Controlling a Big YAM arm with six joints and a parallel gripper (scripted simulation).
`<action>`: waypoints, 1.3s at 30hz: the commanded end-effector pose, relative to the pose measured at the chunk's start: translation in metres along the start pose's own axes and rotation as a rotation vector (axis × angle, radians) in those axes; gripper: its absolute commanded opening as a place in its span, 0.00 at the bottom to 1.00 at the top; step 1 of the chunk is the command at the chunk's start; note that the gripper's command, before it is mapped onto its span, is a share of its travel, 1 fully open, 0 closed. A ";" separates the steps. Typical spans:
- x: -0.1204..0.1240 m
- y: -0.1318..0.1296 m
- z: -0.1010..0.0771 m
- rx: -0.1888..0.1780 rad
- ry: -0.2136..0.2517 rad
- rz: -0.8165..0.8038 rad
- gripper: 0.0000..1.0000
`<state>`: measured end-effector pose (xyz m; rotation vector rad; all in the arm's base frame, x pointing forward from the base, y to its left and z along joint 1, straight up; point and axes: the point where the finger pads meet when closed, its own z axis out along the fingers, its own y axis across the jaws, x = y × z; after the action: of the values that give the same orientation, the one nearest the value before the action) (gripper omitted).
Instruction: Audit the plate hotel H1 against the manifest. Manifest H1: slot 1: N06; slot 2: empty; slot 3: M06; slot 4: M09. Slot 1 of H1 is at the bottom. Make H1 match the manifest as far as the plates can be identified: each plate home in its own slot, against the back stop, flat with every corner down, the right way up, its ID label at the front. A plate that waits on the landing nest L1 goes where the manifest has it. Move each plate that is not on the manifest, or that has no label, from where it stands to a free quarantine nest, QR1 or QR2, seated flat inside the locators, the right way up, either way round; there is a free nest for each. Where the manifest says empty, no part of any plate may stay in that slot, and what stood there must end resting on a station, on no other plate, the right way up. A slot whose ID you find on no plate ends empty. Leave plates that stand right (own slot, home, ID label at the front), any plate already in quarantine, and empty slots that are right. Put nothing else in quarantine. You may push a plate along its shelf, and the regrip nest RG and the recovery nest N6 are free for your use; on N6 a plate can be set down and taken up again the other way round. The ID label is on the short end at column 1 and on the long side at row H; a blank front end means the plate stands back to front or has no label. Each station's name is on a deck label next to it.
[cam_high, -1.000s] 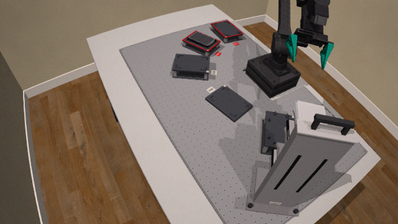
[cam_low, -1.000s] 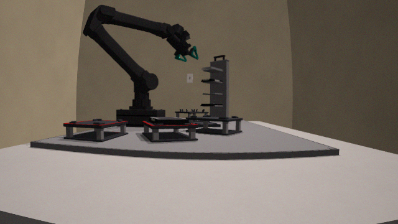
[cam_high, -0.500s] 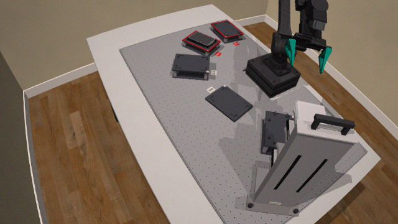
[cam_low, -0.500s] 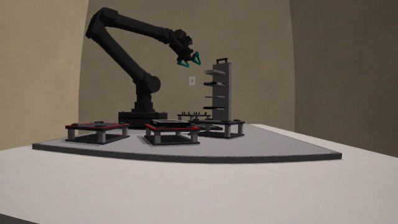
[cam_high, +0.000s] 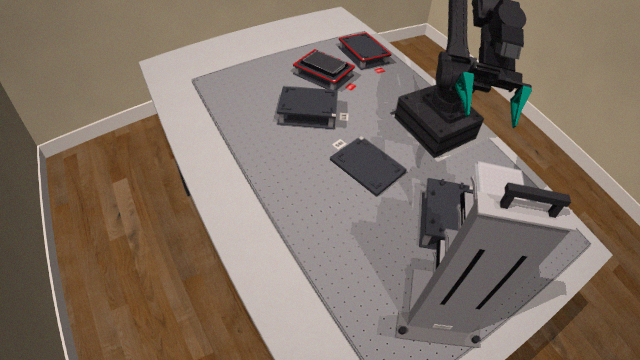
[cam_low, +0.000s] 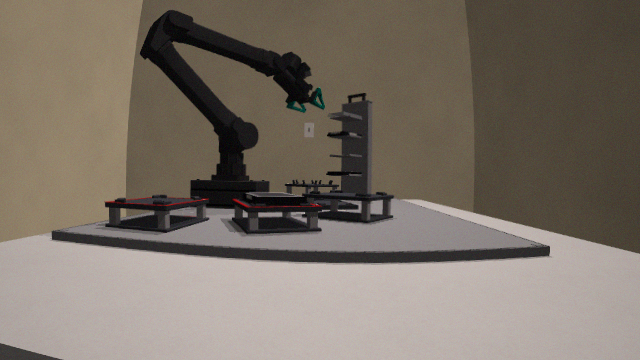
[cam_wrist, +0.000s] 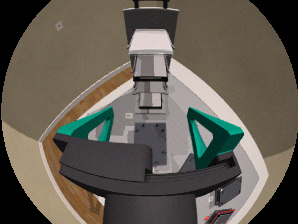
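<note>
Grey perforated surface (cam_high: 280, 210): gripper (cam_high: 492, 100) raised near plate hotel (cam_high: 500, 255), jaws fully apart, holding nothing.

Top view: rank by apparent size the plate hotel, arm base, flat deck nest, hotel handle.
1. Plate hotel, largest, though nearest the camera.
2. Arm base and flat deck nest look alike; the arm hides part of the base, so no ranking.
3. Hotel handle, smallest.
</note>
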<state>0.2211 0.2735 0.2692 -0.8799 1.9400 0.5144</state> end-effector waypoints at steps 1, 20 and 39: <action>-0.048 -0.001 -0.009 0.001 -0.089 0.008 1.00; -0.048 -0.002 0.016 0.002 -0.068 -0.002 1.00; -0.061 -0.002 0.036 0.003 -0.072 -0.002 1.00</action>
<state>0.2514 0.3085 0.2717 -0.8757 1.9363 0.5181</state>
